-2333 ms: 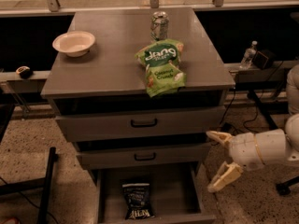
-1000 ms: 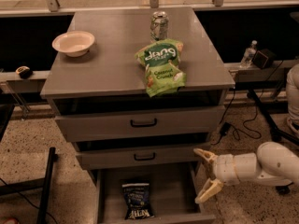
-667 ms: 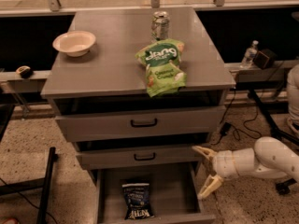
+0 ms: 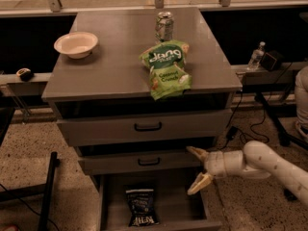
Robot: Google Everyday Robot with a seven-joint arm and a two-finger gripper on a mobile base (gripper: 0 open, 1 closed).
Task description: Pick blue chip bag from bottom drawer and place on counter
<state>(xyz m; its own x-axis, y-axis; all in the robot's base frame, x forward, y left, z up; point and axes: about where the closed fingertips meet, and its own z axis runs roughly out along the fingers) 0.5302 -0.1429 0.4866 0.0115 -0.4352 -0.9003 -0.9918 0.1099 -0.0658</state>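
The blue chip bag [image 4: 142, 207] lies flat in the bottom drawer [image 4: 178, 211], which is pulled out, left of its middle. My gripper [image 4: 198, 169] reaches in from the right over the drawer's right side, just under the middle drawer. Its two pale fingers are spread apart, one up and one down, and hold nothing. It sits to the right of the bag and above it, not touching it. The counter [image 4: 115, 61] is the grey top of the cabinet.
On the counter lie a green chip bag [image 4: 166, 69], a soda can [image 4: 164, 26] behind it and a white bowl [image 4: 76, 44] at the left. The two upper drawers [image 4: 144, 127] are slightly open. A black stand [image 4: 48, 191] is at the left; cables and a bottle [image 4: 256, 57] are at the right.
My gripper has moved left and down, from beside the cabinet's right side to over the bottom drawer's right part. The fingers stay spread. The bag has not moved.
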